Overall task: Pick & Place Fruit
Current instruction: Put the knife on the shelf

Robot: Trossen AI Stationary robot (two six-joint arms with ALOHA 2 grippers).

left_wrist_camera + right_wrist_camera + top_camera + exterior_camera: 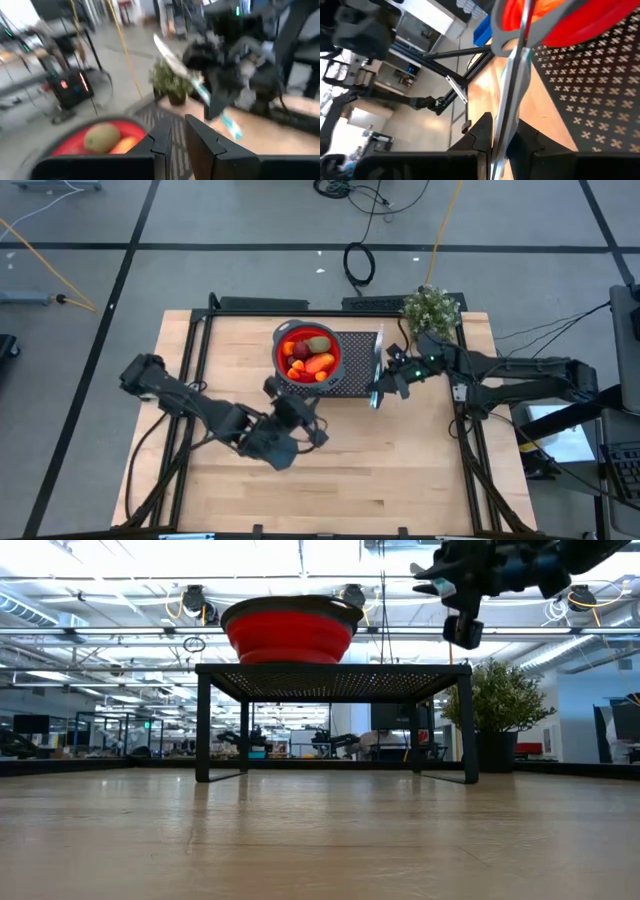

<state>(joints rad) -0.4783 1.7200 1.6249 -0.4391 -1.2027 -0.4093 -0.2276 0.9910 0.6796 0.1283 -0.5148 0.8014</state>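
Fruit pieces (311,355) — red, green and orange — lie in the round red collapsible bowl with a grey rim (279,362) on the black perforated metal stand (357,363). Right gripper (379,387), beside the stand, clamps the silver knife with a pale handle (512,85). Left gripper (291,412) — jaws nearly closed, empty — hovers near the bowl.

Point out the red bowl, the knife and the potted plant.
red bowl (281,356), high view, on its left wall.
knife (512,95), right wrist view, mid-blade, in the right gripper (506,131).
potted plant (432,308), high view, on its foliage.
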